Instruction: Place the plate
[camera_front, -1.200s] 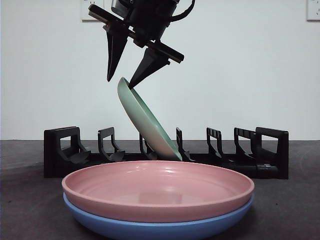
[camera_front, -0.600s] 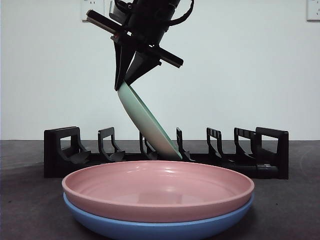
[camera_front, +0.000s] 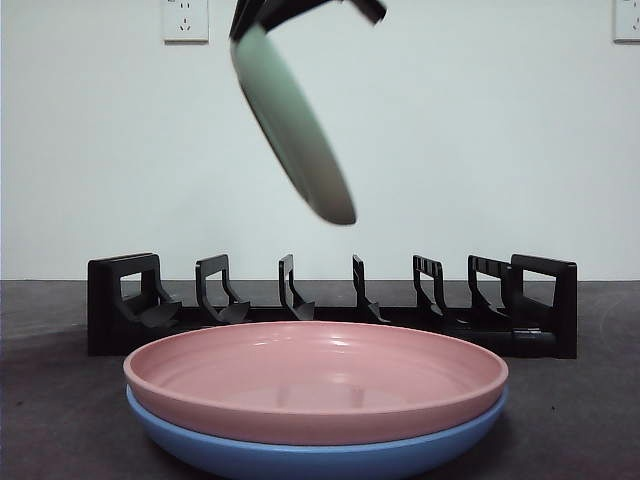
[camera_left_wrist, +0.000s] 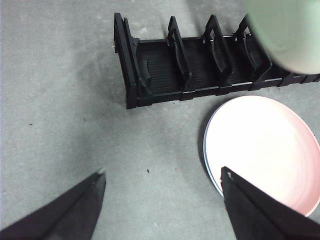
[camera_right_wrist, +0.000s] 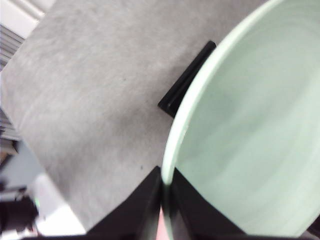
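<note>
Green plate (camera_front: 295, 125) hangs tilted in the air in the front view, well above the black dish rack (camera_front: 330, 300) and clear of its slots, its top rim pinched by the right end effector (camera_front: 300, 12) at the picture's top edge. A pink plate (camera_front: 315, 375) sits stacked on a blue plate (camera_front: 310, 455) at the bench's near edge, in front of the rack.

From the left wrist view, the left end effector (camera_left_wrist: 162, 200) hovers with its jaws spread wide over bare bench (camera_left_wrist: 60, 100), holding nothing; the rack (camera_left_wrist: 200, 67), the pink plate (camera_left_wrist: 265, 150) and a blurred part of the green plate (camera_left_wrist: 285, 30) lie beyond it.

From the right wrist view, the right end effector (camera_right_wrist: 166, 192) is pressed onto the green plate's (camera_right_wrist: 250, 140) rim, one jaw on each face, with a corner of the rack (camera_right_wrist: 187, 80) showing behind.
</note>
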